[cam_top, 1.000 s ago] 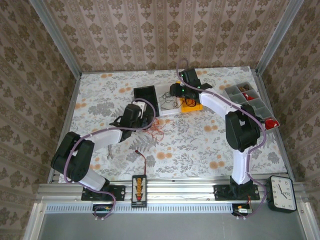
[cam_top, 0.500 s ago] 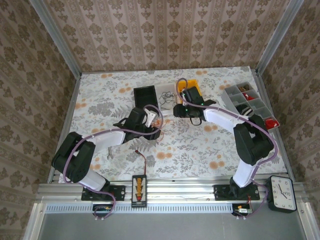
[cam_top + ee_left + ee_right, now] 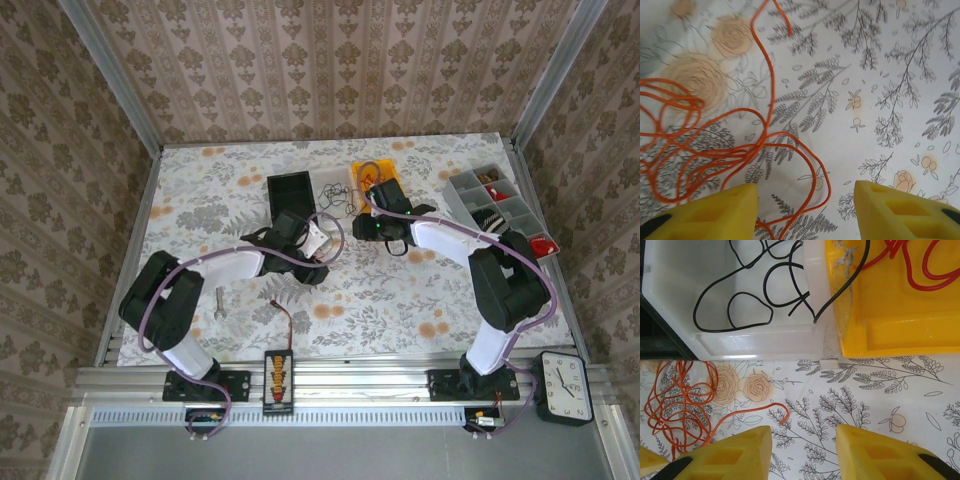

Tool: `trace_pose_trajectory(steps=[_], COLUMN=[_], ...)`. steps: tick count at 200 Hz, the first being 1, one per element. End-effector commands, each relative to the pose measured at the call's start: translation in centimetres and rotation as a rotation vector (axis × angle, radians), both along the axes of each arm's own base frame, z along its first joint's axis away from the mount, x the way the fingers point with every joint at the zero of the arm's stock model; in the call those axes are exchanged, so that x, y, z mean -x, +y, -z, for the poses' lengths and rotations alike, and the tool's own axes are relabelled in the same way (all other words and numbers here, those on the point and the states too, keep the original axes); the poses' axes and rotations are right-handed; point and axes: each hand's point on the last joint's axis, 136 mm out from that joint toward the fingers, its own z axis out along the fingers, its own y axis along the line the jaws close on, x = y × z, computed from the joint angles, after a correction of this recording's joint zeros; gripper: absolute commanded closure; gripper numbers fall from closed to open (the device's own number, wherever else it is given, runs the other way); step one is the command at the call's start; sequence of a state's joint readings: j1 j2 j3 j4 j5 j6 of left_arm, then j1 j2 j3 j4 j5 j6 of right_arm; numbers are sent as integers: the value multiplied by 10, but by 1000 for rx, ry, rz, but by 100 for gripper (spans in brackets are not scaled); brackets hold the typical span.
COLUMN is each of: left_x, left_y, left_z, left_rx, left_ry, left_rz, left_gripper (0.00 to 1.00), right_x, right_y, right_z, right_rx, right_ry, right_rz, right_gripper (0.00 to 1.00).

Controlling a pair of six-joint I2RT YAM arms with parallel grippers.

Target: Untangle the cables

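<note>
An orange cable tangle (image 3: pixel 705 155) lies on the flowered table. My left gripper (image 3: pixel 806 210) hangs open just above it, and one orange loop runs between its yellow fingers (image 3: pixel 715 210) without being pinched. In the right wrist view the same orange tangle (image 3: pixel 677 400) sits at the lower left, its free end curling towards my right gripper (image 3: pixel 804 452), which is open with nothing in it. A black cable (image 3: pixel 730 330) lies in the white tray (image 3: pixel 680 270). A red cable (image 3: pixel 910 272) lies in the yellow tray (image 3: pixel 900 325). From above, the left gripper (image 3: pixel 318 240) and right gripper (image 3: pixel 365 228) are close together mid-table.
A black tray (image 3: pixel 291 190) stands left of the white tray (image 3: pixel 335 190) and yellow tray (image 3: pixel 375 172). A grey compartment box (image 3: pixel 495 200) and a red object (image 3: pixel 543 247) are at the right edge. A small wrench (image 3: pixel 220 303), a connector board (image 3: pixel 278 378) and a clock (image 3: pixel 562 385) lie near the front.
My left gripper has slid right over the orange tangle, its jaws narrowing a little. My right gripper has drawn back from above the trays to the table just in front of them.
</note>
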State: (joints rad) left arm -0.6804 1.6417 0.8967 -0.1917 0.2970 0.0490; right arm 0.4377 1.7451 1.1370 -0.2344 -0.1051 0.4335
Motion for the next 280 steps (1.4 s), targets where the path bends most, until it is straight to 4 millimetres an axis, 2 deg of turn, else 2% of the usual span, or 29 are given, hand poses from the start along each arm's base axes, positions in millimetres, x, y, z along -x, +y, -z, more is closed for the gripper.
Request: trace_pose_trajectory(steps=[1, 23, 41, 50, 58, 74, 108, 121, 136, 155, 222, 248, 280], left_x=[12, 9, 2, -4, -8, -13, -11, -5, -4, -4, -9, -9, -6], left_y=[-3, -3, -3, -5, -8, -17, -29, -29, -27, -27, -33, -36, -40], left_z=[9, 14, 17, 12, 3, -29, -130, -157, -173, -181, -178, -179, -181], left_rx=[-33, -47, -63, -60, -47, 26, 333, 427, 488, 534, 557, 567, 584], left_ry=[50, 53, 32, 16, 2, -20, -7, 21, 35, 53, 72, 78, 81], left_rz=[72, 64, 49, 41, 32, 24, 55, 77, 74, 73, 68, 76, 88], left_gripper=[54, 64, 87, 100, 100, 100, 100, 100, 100, 100, 100, 100, 100], right_x=[-1, -1, -1, 0, 1, 5, 18, 22, 27, 34, 63, 70, 57], right_y=[-7, -9, -9, -7, -5, 2, 16, 19, 21, 29, 66, 77, 89], right_z=[-9, -9, -10, -11, -11, -12, -14, -16, -18, -28, -58, -55, -42], right_rx=[-29, -39, -39, -47, -56, -88, -142, -157, -168, -208, -403, -429, -459], right_ry=[-13, -10, -18, -20, -17, -15, -16, -20, -28, -49, -58, -24, 9], right_rz=[37, 45, 43, 33, 23, -14, -104, -133, -163, -222, -472, -526, -516], right_gripper=[60, 60, 60, 60, 60, 60, 60, 60, 60, 60, 59, 59, 59])
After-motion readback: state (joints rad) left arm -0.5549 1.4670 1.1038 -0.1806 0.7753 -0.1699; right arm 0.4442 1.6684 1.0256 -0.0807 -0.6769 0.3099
